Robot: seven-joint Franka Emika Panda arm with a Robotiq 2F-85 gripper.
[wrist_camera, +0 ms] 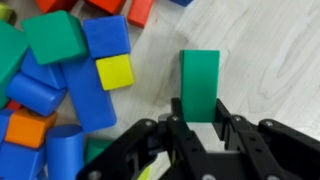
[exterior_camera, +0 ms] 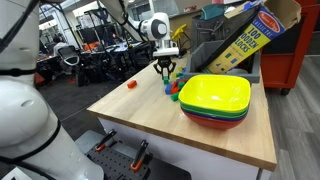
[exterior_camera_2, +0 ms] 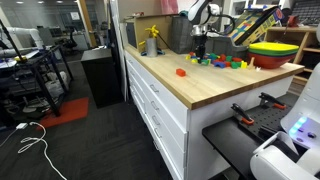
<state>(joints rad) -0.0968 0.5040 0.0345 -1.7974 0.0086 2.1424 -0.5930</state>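
Observation:
In the wrist view my gripper (wrist_camera: 200,112) is shut on a green block (wrist_camera: 200,80), its two black fingers pressed against the block's sides at its near end. The block stands out ahead of the jaws over the light wooden table (wrist_camera: 270,50). To the left lies a heap of blocks (wrist_camera: 70,70): blue, green, yellow, orange and red ones. In both exterior views the gripper (exterior_camera: 165,68) (exterior_camera_2: 198,50) hangs low over the table beside the scattered blocks (exterior_camera: 172,88) (exterior_camera_2: 220,60).
A stack of bowls (exterior_camera: 214,98) (exterior_camera_2: 273,52), yellow on top, sits near the table edge. A lone red block (exterior_camera: 131,85) (exterior_camera_2: 181,71) lies apart. A wooden-blocks box (exterior_camera: 240,40) leans behind. A grey metal canister with a yellow top (exterior_camera_2: 152,38) stands at the back.

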